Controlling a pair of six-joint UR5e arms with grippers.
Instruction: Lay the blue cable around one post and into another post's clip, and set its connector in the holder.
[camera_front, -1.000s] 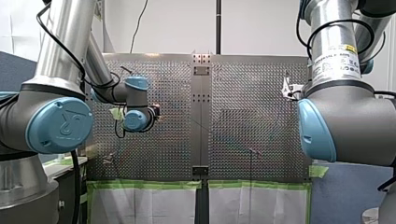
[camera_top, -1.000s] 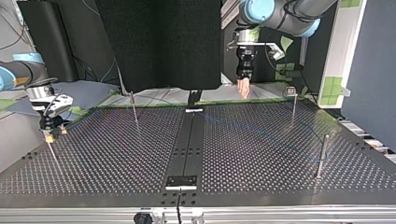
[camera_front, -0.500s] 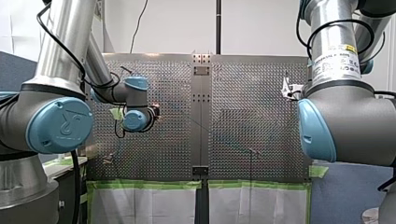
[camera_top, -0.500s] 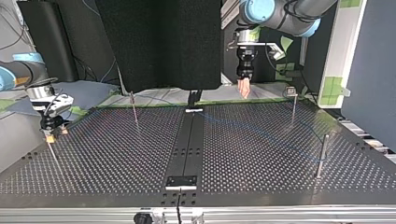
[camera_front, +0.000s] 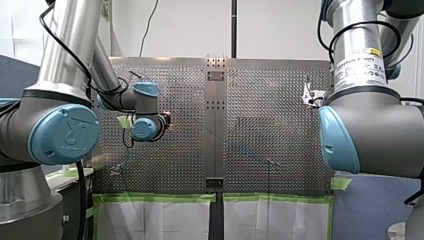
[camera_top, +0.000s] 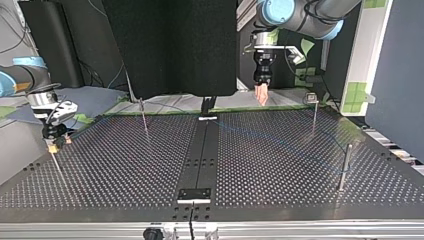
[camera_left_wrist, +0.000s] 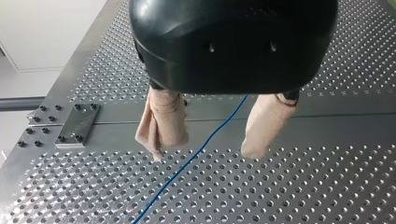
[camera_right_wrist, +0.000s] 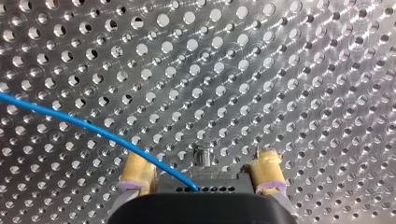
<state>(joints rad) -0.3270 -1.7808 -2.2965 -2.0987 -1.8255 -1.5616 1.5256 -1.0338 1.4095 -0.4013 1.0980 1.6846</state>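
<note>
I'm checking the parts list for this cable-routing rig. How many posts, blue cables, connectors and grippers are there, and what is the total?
Posts: 4
Blue cable: 1
Connector: 1
Grippers, left gripper and right gripper: 2
Total: 8

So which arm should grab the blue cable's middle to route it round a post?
Left, probably. My left tool is open just above the blue cable, which lies on the table beneath its spread fingers. My right tool is open too, with nothing between its fingers.
</note>
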